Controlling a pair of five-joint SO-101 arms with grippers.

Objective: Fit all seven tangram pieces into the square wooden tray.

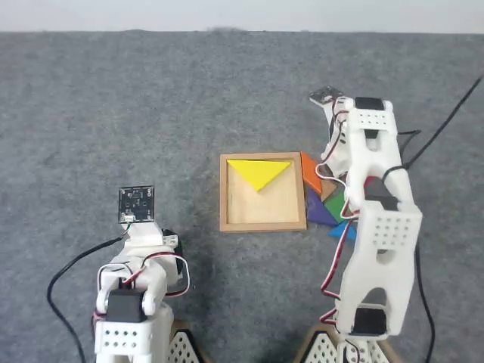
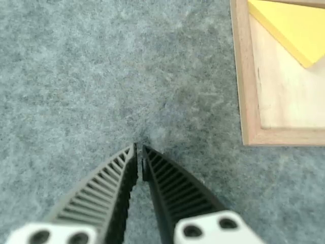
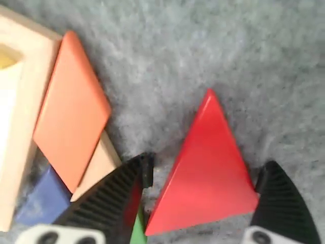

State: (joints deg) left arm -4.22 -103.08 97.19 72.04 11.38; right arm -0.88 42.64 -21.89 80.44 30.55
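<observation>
Right wrist view, from the jaws out: right gripper (image 3: 208, 170) spread wide, straddling the red triangle (image 3: 205, 147) without clamping it, a gap at one fingertip and the other close by a corner. Flat on the grey mat (image 3: 152, 46), that triangle, apart from the other pieces. Next over, an orange parallelogram (image 3: 71, 112) lying partly across a pale piece (image 3: 100, 163), with a violet piece (image 3: 43, 201) beneath and a sliver of a green piece (image 3: 136, 231) by the near finger. Just beside the orange one, the outer rim of the wooden tray (image 3: 20, 101). Left wrist view: left gripper (image 2: 138, 148) clenched tip to tip on nothing, low over the mat, near a corner of the tray yet apart from it. Inside the tray, seen from the high view, only the yellow triangle (image 1: 259, 172), long edge along the far wall, point toward the middle. Outside the tray's right rim, clustered under the right arm, the orange, violet and a blue piece (image 1: 338, 231).
</observation>
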